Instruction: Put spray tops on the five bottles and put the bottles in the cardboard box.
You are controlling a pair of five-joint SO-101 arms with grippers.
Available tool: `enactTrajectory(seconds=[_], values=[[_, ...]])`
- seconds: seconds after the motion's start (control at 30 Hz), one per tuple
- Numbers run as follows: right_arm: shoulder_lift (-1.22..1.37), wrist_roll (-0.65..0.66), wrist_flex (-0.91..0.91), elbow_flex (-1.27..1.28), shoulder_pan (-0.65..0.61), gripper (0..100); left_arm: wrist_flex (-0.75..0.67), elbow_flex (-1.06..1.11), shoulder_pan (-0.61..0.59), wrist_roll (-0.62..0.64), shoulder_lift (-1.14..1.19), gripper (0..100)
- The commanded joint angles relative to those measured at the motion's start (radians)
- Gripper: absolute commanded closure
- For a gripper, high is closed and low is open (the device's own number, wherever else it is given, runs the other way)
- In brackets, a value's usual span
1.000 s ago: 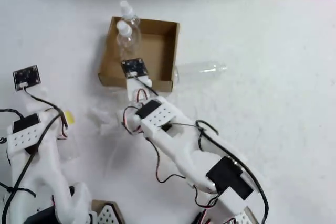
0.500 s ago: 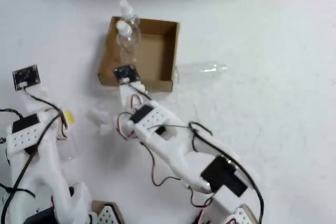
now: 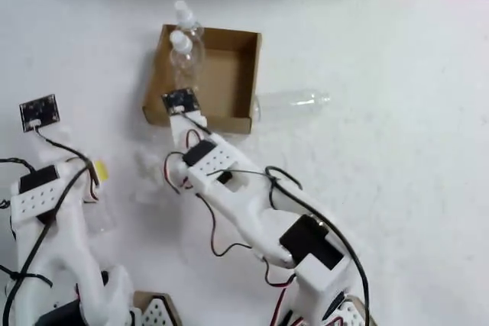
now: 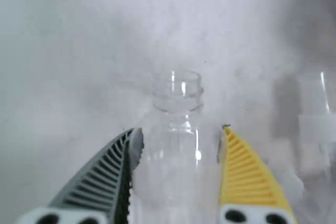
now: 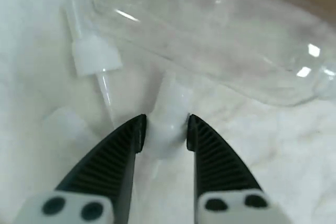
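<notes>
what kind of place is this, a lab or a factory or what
Likely a small robotics lab or hobby bench, not a factory: a white left arm and right arm with loose wiring, a plain white table, and a cardboard box holding plastic bottles.

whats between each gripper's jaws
Left gripper: a clear uncapped bottle, in the left wrist view. Right gripper: a white spray top, in the right wrist view.
</notes>
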Motion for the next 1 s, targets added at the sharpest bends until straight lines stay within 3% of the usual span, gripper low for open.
enactTrajectory(seconds=[0.0,0.1,0.27,0.43,0.67,0.97], values=[[-0.074,0.057,0.096,-0.031,0.044,98.2,-0.021,-0.005,0.008,-0.015,-0.004,98],[-0.130,0.063,0.183,-0.031,0.096,98.2,-0.043,-0.002,0.008,-0.015,-0.004,98],[-0.220,0.210,0.352,-0.031,0.214,98.2,-0.046,-0.002,0.008,-0.015,-0.004,98],[-0.259,0.242,0.424,-0.028,0.395,98.2,-0.044,-0.002,0.008,-0.015,-0.004,98],[-0.328,0.310,0.423,0.072,0.596,98.2,-0.041,-0.002,0.007,-0.015,-0.004,98],[-0.449,0.373,0.219,0.319,0.765,97.8,-0.041,-0.002,0.010,-0.015,-0.004,98]])
